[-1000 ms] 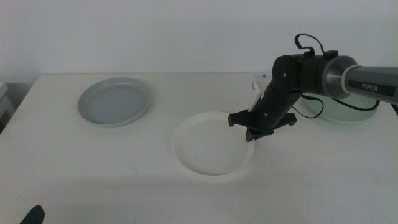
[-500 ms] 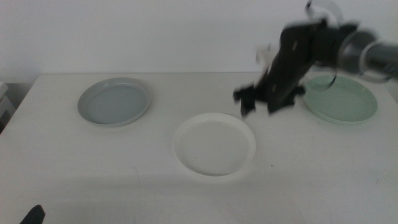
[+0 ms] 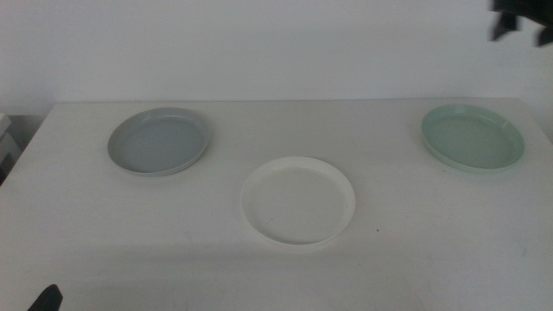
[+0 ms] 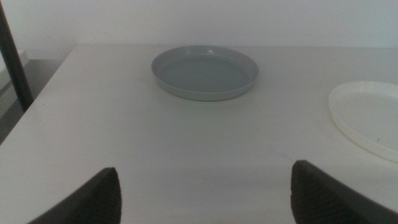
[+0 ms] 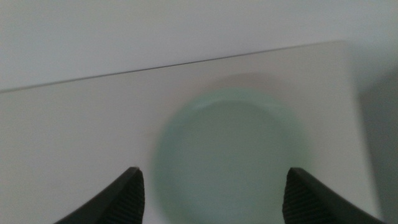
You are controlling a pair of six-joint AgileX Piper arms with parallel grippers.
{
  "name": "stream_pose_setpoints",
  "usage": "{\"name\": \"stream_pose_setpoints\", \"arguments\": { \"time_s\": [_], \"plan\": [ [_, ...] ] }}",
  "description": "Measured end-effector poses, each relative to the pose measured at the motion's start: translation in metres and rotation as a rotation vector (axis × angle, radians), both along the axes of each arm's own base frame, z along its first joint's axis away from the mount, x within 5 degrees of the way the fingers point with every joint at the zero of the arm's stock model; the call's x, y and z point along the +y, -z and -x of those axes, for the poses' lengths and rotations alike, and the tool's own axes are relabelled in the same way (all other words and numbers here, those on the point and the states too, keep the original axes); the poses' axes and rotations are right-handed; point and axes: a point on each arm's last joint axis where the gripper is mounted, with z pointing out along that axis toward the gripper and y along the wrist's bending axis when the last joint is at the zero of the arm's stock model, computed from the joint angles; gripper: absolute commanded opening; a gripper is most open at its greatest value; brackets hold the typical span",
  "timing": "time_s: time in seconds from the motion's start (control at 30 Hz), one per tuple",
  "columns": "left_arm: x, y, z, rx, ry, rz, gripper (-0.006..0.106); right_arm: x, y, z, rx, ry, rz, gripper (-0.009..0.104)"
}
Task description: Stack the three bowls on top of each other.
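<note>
The three bowls lie apart on the white table (image 3: 389,250). The grey-blue bowl (image 3: 160,141) is at the back left, the white bowl (image 3: 298,200) in the middle, and the mint green bowl (image 3: 473,138) at the back right. My right gripper (image 3: 523,19) is a dark blur high in the top right corner, above the mint green bowl (image 5: 230,149). Its jaws (image 5: 214,199) stand wide open and empty. My left gripper (image 4: 205,199) waits open and empty at the front left, facing the grey-blue bowl (image 4: 205,71) and the white bowl's rim (image 4: 370,118).
The table's left edge (image 4: 37,106) drops off beside the grey-blue bowl. A dark upright pole (image 4: 13,56) stands beyond that edge. A pale wall (image 3: 276,43) runs behind the table.
My right gripper has risen from the white bowl's right rim and swung up and to the right, over the mint green bowl. The white bowl has stayed in the middle.
</note>
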Motion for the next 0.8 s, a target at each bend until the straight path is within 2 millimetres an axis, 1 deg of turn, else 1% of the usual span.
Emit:
{"name": "stream_pose_setpoints", "arguments": {
  "time_s": [0.1, 0.17, 0.2, 0.3, 0.4, 0.6, 0.7, 0.8],
  "plan": [
    [0.0, 0.0, 0.0, 0.0, 0.0, 0.0, 0.105, -0.042, 0.018, -0.006, 0.012, 0.086, -0.014, 0.056],
    [0.0, 0.0, 0.0, 0.0, 0.0, 0.0, 0.105, -0.065, 0.031, -0.011, 0.015, 0.126, -0.031, 0.056],
    [0.0, 0.0, 0.0, 0.0, 0.0, 0.0, 0.105, -0.074, 0.039, -0.013, 0.018, 0.14, -0.037, 0.056],
    [0.0, 0.0, 0.0, 0.0, 0.0, 0.0, 0.105, -0.092, 0.063, -0.022, 0.034, 0.159, -0.053, 0.056],
    [0.0, 0.0, 0.0, 0.0, 0.0, 0.0, 0.105, -0.099, 0.091, -0.032, 0.061, 0.158, -0.055, 0.056],
    [0.0, 0.0, 0.0, 0.0, 0.0, 0.0, 0.105, -0.1, 0.144, -0.047, 0.123, 0.146, -0.098, 0.056],
    [0.0, 0.0, 0.0, 0.0, 0.0, 0.0, 0.105, -0.1, 0.168, -0.051, 0.161, 0.15, -0.12, 0.055],
    [0.0, 0.0, 0.0, 0.0, 0.0, 0.0, 0.105, -0.101, 0.186, -0.053, 0.195, 0.144, -0.127, 0.052]
  ]
}}
